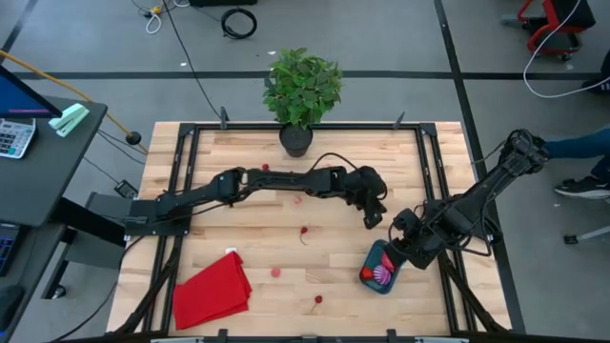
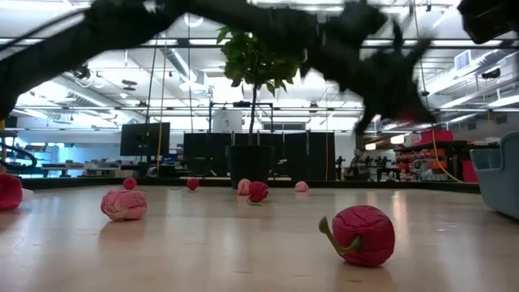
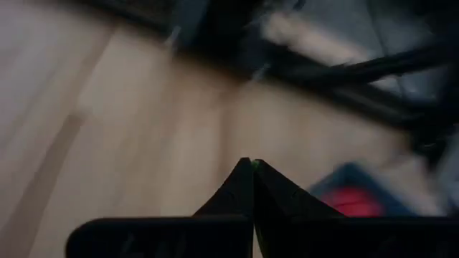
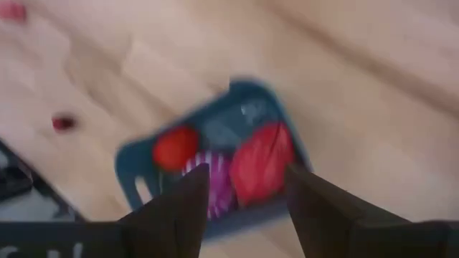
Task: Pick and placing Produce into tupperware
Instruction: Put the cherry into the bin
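The left arm stretched across the surface (image 1: 248,229), its end effector (image 1: 374,220) pressed together. The right end effector (image 4: 240,188) hovered spread above the tupperware (image 1: 381,268), which held produce (image 4: 259,162) near the surface's right edge.

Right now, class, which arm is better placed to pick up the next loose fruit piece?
Likely the left. Its hand, shut on a thin green stem, hangs over mid-table, nearest the cherry. The right hand is open over the tub at the table's right edge.
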Controlling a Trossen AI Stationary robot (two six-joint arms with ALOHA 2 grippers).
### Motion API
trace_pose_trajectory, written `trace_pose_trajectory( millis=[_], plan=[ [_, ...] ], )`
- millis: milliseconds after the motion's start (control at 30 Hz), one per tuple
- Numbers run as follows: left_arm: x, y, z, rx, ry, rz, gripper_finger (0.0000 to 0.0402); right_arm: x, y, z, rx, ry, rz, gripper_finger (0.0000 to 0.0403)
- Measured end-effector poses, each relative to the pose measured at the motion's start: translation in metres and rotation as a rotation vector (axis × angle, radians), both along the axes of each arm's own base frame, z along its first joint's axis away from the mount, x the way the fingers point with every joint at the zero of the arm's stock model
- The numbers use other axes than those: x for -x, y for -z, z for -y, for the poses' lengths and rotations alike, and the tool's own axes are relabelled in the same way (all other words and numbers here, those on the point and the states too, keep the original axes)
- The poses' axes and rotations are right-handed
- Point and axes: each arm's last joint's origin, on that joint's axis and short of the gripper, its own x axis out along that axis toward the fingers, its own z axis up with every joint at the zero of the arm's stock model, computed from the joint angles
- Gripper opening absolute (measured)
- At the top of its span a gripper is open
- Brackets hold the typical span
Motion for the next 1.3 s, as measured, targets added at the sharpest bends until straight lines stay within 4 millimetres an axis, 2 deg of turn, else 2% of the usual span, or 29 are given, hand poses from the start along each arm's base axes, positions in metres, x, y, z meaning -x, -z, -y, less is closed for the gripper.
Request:
trace_pose_trajectory(
  millis=[100,300,433,567,633,700,833,900,1067,1300],
  plan=[
    [0.005,-0.022,0.03,-0.009,0.04,0.032,0.0004,0.008,0.0,-0.01,-0.048,-0.061,-0.032,0.0187],
    [0.01,-0.024,0.088,0.005,0.015,0.02,0.0004,0.029,-0.003,-0.038,-0.147,-0.192,-0.008,0.0187],
    [0.013,-0.015,0.125,-0.02,-0.035,0.015,0.0003,0.044,-0.006,-0.054,-0.175,-0.297,0.039,0.0187],
    [0.016,-0.005,0.149,-0.065,-0.106,0.019,0.0003,0.051,-0.006,-0.058,-0.118,-0.312,0.105,0.0187],
    [0.016,-0.003,0.152,-0.028,-0.157,0.019,0.0003,0.052,-0.006,-0.058,-0.105,-0.303,0.127,0.0187],
    [0.013,0.008,0.153,-0.009,-0.206,0.016,0.0004,0.051,-0.007,-0.058,-0.101,-0.301,0.134,0.0187],
    [0.008,0.046,0.155,0.011,-0.242,-0.033,0.0003,0.051,-0.007,-0.058,-0.097,-0.298,0.138,0.0187],
    [0.006,0.052,0.155,0.045,-0.26,-0.027,0.0003,0.051,-0.006,-0.058,-0.093,-0.298,0.137,0.0187],
    [0.004,0.061,0.155,0.047,-0.283,-0.01,0.0006,0.051,-0.006,-0.057,-0.09,-0.304,0.138,0.0187],
    [0.002,0.054,0.154,-0.003,-0.26,0.03,0.0009,0.051,-0.006,-0.057,-0.089,-0.305,0.139,0.0187]
  ],
)
